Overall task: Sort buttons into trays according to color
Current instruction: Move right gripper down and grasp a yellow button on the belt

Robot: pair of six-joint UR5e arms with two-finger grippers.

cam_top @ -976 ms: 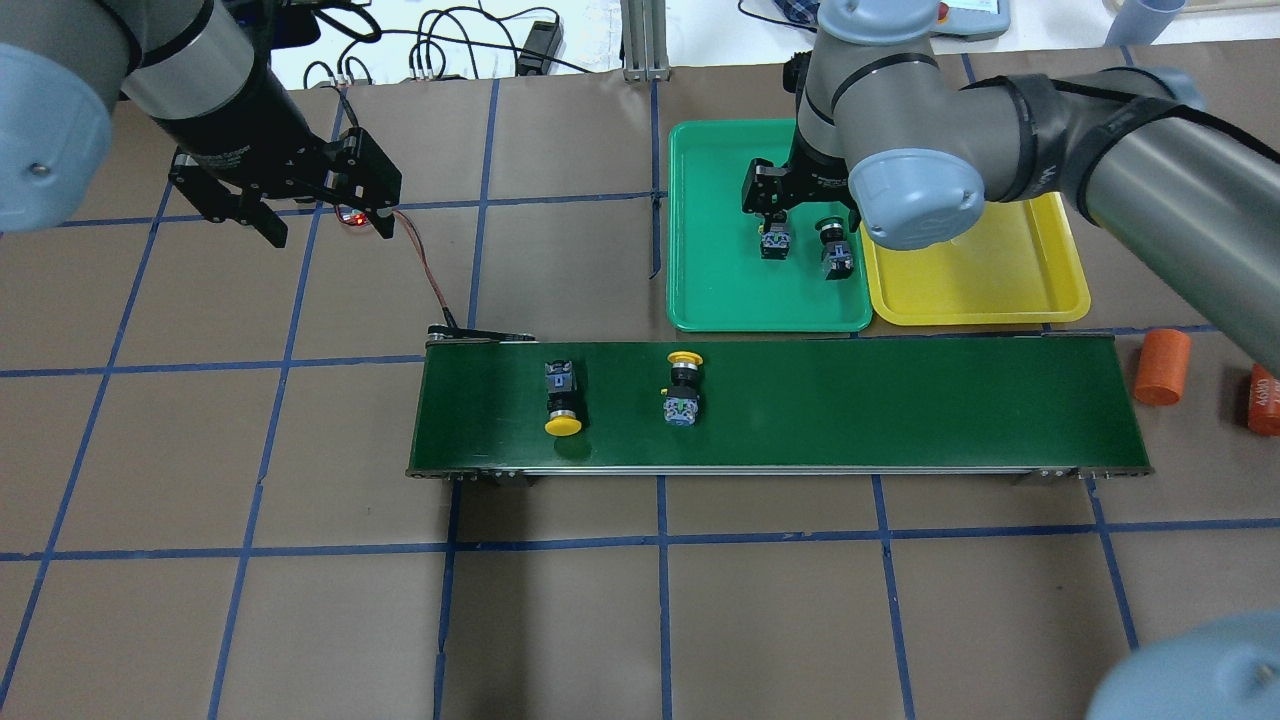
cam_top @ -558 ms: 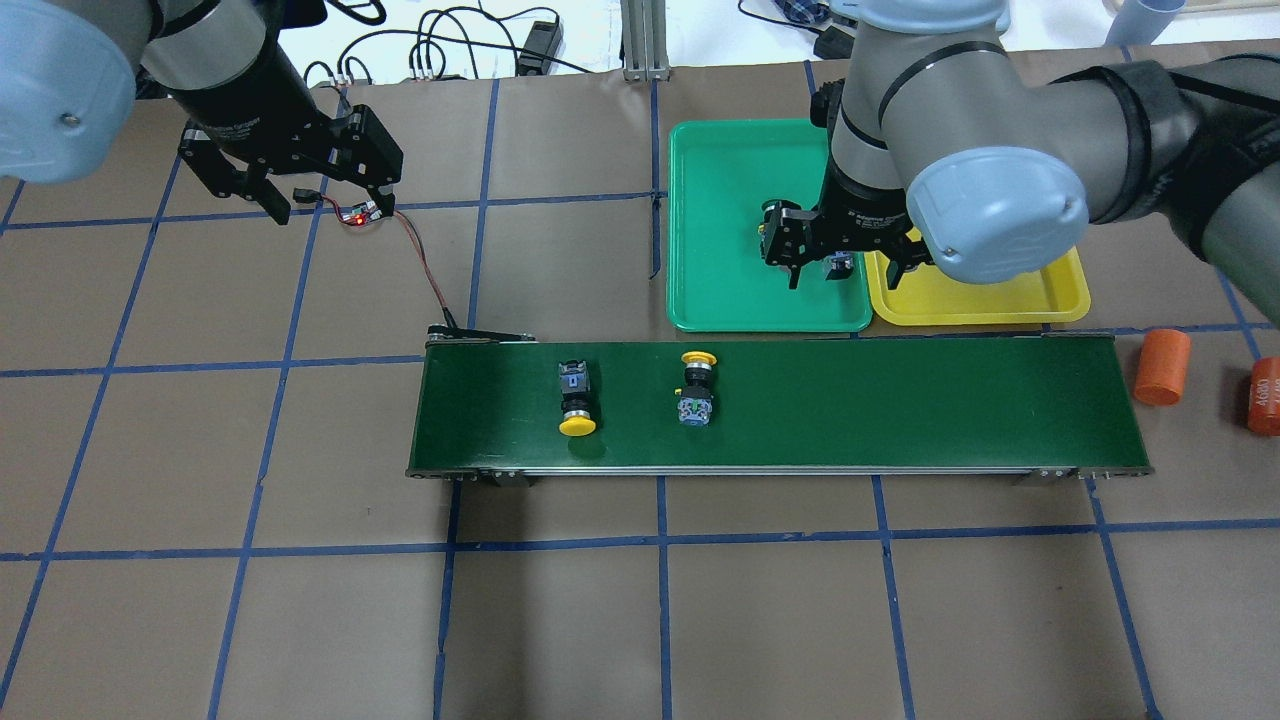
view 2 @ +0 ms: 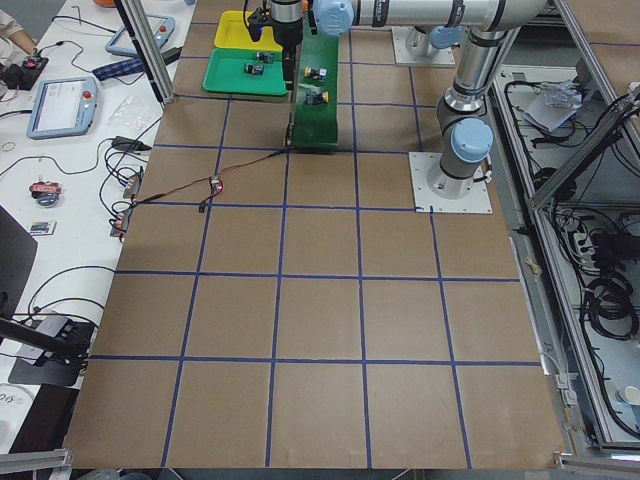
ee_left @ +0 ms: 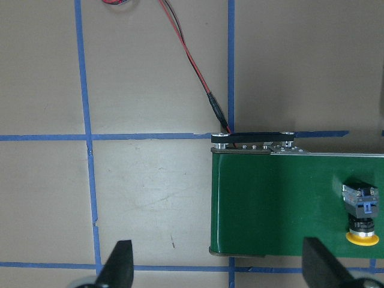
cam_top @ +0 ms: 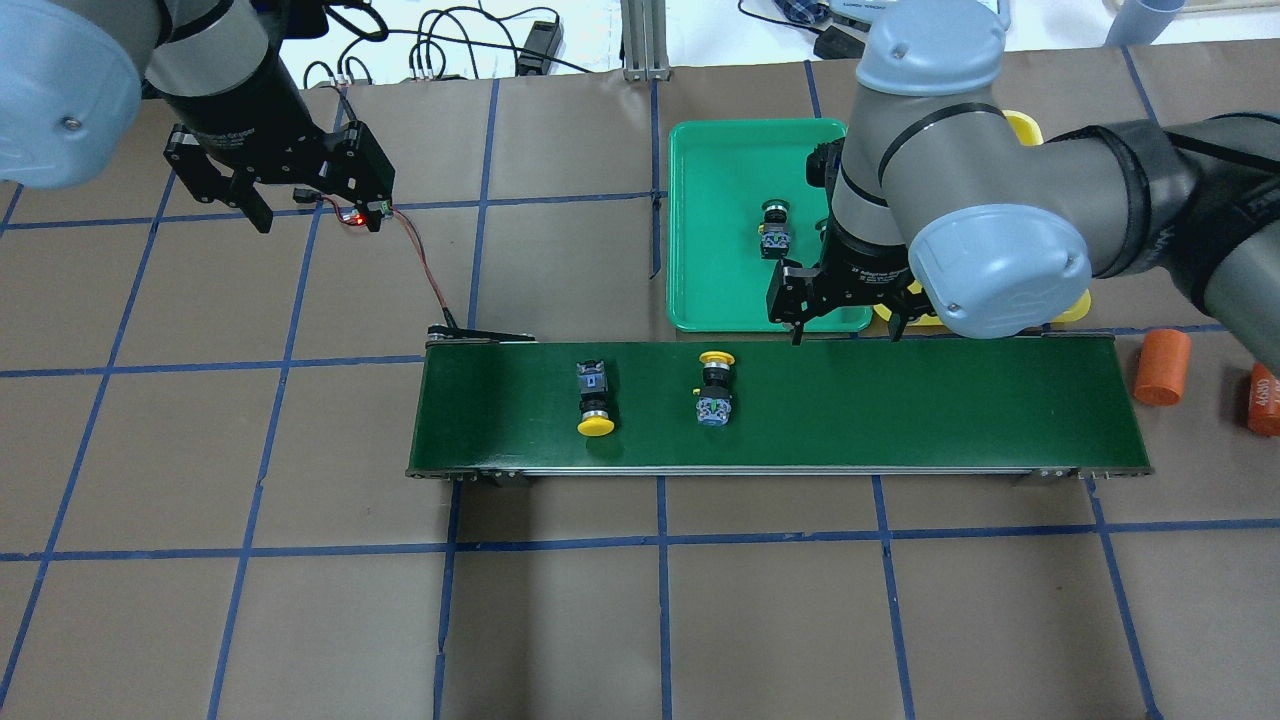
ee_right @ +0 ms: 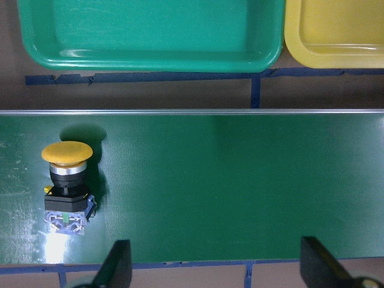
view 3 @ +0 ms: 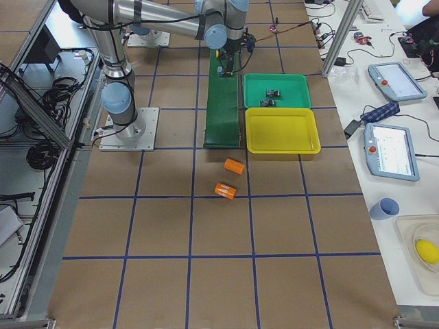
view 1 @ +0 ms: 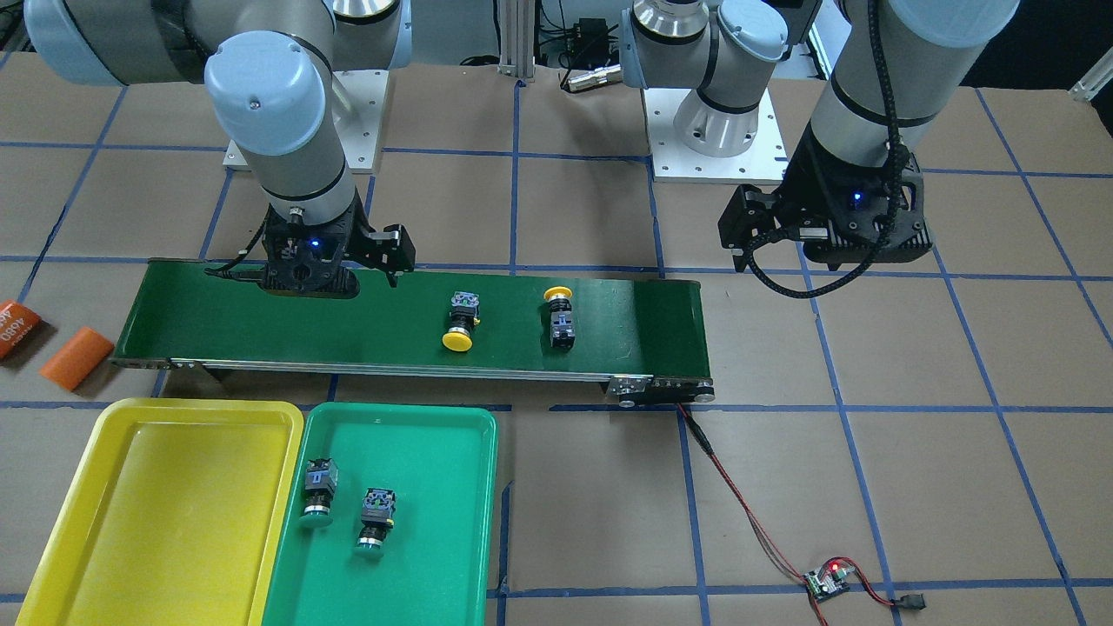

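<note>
half done, i'd say: both green-capped buttons (view 1: 317, 491) lie in the green tray (view 1: 435, 530), while the two yellow-capped buttons (view 1: 461, 323) wait on the conveyor belt (view 1: 635, 317) and the yellow tray (view 1: 156, 522) holds nothing. the right gripper (ee_right: 216, 273) hangs wide open and empty over the belt near one yellow button. the left gripper (ee_left: 219, 269), equally spread and empty, hovers off the belt's end.

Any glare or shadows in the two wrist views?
Right wrist view: a bright glare patch on the belt washes out the base of the yellow button, and its shadow falls rightward. Left wrist view: evenly lit, no strong glare.
</note>
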